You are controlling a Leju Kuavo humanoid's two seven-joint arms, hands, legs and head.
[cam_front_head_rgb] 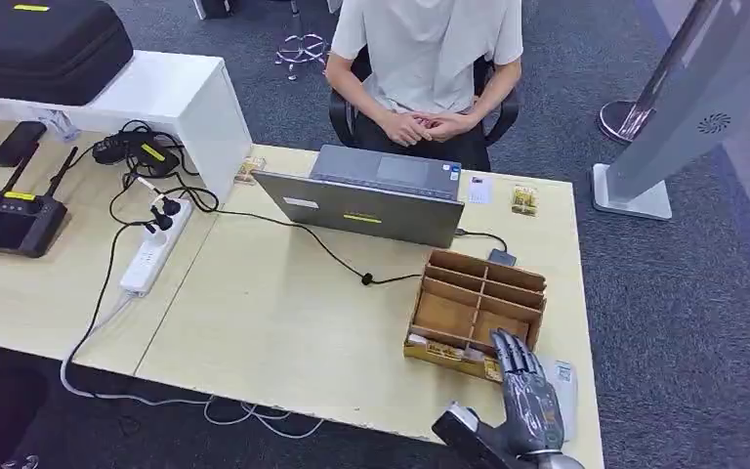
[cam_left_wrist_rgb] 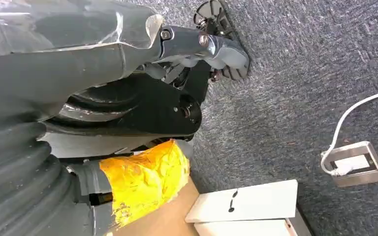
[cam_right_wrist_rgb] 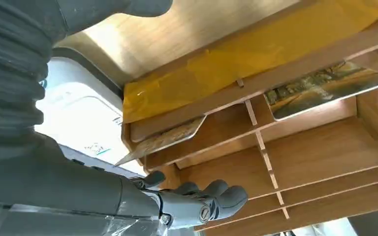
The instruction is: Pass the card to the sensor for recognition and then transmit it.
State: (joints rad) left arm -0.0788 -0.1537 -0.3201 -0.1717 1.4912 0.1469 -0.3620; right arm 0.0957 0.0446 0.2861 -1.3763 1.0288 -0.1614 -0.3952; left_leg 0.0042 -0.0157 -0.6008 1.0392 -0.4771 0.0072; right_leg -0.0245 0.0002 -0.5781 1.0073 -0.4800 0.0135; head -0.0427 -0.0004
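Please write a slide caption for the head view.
Right hand reaches to the wooden organizer on the table.

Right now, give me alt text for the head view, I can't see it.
The right robot hand hovers open by a wooden tray of cards on a pale desk. Behind it sit a laptop and a seated person.

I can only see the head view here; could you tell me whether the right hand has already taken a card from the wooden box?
Observer: Not yet. The right wrist view shows the right hand empty, its fingers apart, touching no card.
Operator: Thank you. Are there cards in the box to pick?
Observer: Yes, two, in the wooden box, in the row behind its yellow-taped front: a tilted card and, in the next compartment, a picture card.
Operator: And the left hand?
Observer: The left hand hangs over grey carpet.
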